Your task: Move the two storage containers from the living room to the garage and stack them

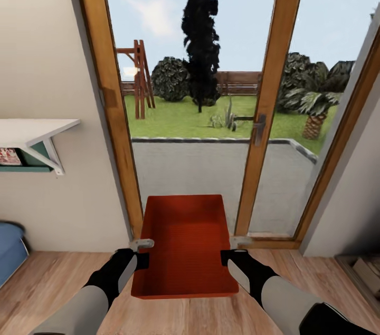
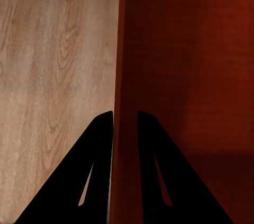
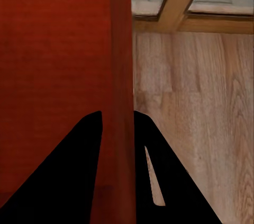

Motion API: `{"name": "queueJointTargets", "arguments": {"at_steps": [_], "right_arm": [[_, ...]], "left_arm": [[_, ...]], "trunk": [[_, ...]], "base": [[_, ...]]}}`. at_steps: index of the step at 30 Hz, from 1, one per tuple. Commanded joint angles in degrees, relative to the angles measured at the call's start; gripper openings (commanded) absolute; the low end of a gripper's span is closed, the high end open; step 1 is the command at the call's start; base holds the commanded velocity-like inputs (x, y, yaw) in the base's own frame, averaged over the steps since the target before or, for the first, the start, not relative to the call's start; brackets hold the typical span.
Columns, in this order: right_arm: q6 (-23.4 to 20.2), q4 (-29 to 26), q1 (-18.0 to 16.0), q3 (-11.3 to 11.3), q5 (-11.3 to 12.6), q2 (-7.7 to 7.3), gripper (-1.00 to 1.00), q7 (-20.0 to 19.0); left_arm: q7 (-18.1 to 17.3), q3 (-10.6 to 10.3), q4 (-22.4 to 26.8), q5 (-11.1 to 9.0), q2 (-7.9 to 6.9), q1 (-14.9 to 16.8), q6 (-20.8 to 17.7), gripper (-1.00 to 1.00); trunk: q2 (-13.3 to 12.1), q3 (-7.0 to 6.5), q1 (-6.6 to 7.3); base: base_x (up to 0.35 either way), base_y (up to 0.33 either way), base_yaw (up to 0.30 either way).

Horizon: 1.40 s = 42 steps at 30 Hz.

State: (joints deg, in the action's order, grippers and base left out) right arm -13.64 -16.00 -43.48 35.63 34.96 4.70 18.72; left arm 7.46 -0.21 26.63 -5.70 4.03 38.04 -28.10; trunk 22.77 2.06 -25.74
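Container (image 1: 184,245), orange-red and open-topped, hangs at six o'clock in the head view, carried level between both arms above the wood floor (image 1: 47,293) in front of a glazed door (image 1: 200,113) with a garden beyond. I judge it is held by its two long walls so it stays flat and cannot swing while the robot drives, and low at the front so the view ahead stays open. The left gripper (image 1: 141,252) at seven o'clock and the right gripper (image 1: 232,250) at five o'clock each straddle a wall. The wrist views settle what the head view leaves vague: the left gripper (image 2: 125,121) has one finger outside and one inside the wall, closed down onto it, and the right gripper (image 3: 117,121) pinches its wall the same way. The head view alone gives the surroundings, a white shelf (image 1: 37,132) at nine o'clock and something blue (image 1: 10,250) below it; this is wood flooring, so the garage is not yet reached.
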Motion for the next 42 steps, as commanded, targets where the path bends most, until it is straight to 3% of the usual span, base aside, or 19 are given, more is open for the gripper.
{"name": "queueJointTargets", "arguments": {"at_steps": [1, 42], "right_arm": [[-0.2, -0.4, -0.1, 0.1, -0.2, -0.08, -1.00, 0.3], [-0.2, -0.4, -0.1, 0.1, -0.2, -0.04, -1.00, 0.3]], "left_arm": [[2.4, -0.2, -1.2, 1.0, -0.17, 0.0, -0.5, -1.00], [2.4, -0.2, -1.2, 1.0, -0.17, 0.0, -0.3, -1.00]], "trunk": [[0.1, 0.13, -0.04], [0.1, 0.13, -0.04]], "base": [[0.000, 0.000, 0.300], [0.000, 0.000, 0.300]]}}
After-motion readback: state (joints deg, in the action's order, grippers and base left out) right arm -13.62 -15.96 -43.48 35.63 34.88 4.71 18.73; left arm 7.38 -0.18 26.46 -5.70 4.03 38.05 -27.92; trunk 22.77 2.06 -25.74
